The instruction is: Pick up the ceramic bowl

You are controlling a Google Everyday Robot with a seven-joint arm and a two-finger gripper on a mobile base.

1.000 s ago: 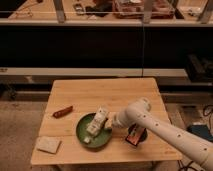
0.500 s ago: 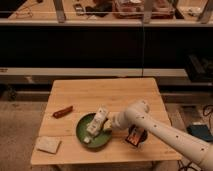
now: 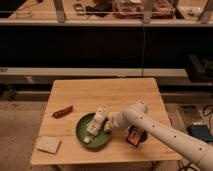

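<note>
On a wooden surface [image 3: 110,95], the gripper [image 3: 96,125] has closed at the bowl's right rim, its grip unclear, lift pending.

A light wooden table [image 3: 107,95] stands on speckled floor [image 3: 20,120] before dark glass-fronted cabinets [image 3: 100,47].

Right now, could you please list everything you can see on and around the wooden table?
round dark-green ceramic bowl: one, front centre of the table.
thin reddish-brown object: one, left of the bowl.
pale flat square piece: one, front-left corner.
small dark-and-orange rectangular object: one, right of the bowl, behind the arm.
light wooden table: one, centre.
dark shelving: behind the table.
white arm: one, from lower right.
gripper: one, yellowish, at the bowl's right rim.
</note>
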